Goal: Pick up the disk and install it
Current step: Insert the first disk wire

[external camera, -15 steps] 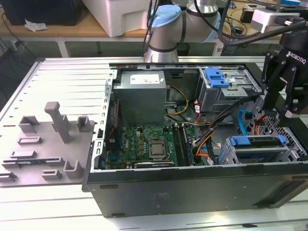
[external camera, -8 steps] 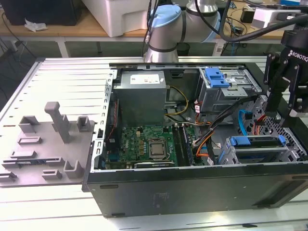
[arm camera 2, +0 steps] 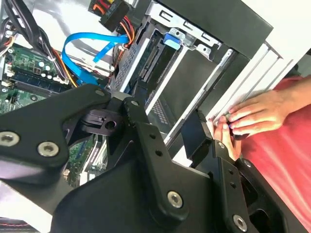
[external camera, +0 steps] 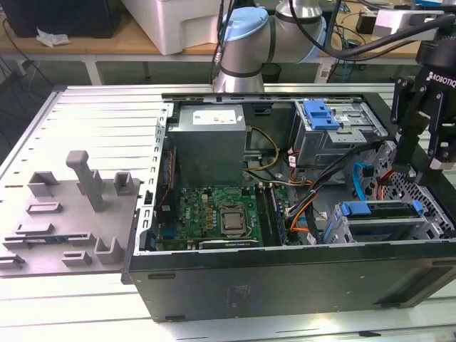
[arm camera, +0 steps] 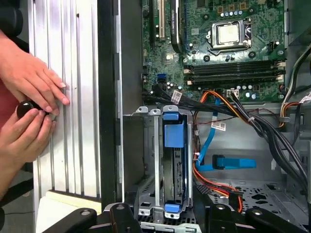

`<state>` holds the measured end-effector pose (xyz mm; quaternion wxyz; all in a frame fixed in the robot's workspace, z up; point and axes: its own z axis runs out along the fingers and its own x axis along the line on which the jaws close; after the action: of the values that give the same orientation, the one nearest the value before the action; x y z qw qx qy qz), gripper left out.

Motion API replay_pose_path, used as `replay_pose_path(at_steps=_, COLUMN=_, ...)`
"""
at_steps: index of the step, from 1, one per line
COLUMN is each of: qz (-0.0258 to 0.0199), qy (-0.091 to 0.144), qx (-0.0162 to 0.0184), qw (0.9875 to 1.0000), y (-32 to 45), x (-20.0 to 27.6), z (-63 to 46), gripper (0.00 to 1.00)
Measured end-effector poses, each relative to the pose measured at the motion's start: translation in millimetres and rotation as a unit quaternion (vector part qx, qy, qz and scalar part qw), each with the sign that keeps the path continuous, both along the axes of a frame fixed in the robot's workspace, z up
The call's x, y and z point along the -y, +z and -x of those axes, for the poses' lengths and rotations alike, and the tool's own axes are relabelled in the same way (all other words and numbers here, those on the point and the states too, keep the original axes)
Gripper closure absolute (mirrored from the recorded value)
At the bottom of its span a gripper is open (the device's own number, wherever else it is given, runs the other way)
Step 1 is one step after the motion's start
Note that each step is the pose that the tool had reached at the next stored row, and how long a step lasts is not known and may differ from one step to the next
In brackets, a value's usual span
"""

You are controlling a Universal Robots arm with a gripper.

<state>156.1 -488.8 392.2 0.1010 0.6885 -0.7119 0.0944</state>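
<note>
My black two-finger gripper hangs released, grasping nothing; just beneath it the flat silver disk in its blue plastic rail stands on edge inside the grey metal drive bay; I judge it installed, perhaps not fully seated; beyond lies the green motherboard.

White capital lettering, a maker's mark, runs across the black body of the gripper in the exterior view. A white sticker on the grey power supply carries rows of fine print too small to make out. In the first wrist view the green motherboard bears tiny white markings and a white cable tag bears dark print, none of it legible.
</note>
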Motion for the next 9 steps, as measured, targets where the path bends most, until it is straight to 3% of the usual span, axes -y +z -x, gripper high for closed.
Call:
replay_pose_path(at_steps=3, qz=0.003, qy=-0.012, qx=-0.0011, qw=0.9999, y=0.0, x=-0.2, z=-1.8, gripper=0.44)
replay_pose_path(at_steps=4, qz=0.0052, qy=-0.029, qx=-0.0023, qw=0.9996, y=-0.3, x=-0.7, z=-4.6, gripper=0.44)
replay_pose_path(at_steps=5, qz=0.019, qy=-0.036, qx=-0.0034, qw=0.9992, y=-1.9, x=-2.3, z=-8.9, gripper=0.44)
replay_pose_path(at_steps=6, qz=0.028, qy=-0.038, qx=-0.0051, qw=0.9989, y=-3.5, x=-6.3, z=-11.5, gripper=0.44)
replay_pose_path(at_steps=7, qz=0.028, qy=-0.042, qx=-0.0053, qw=0.9987, y=-5.9, x=-13.8, z=-13.6, gripper=0.44)
replay_pose_path(at_steps=9, qz=0.028, qy=-0.047, qx=-0.0055, qw=0.9985, y=-8.0, x=-17.6, z=-15.5, gripper=0.44)
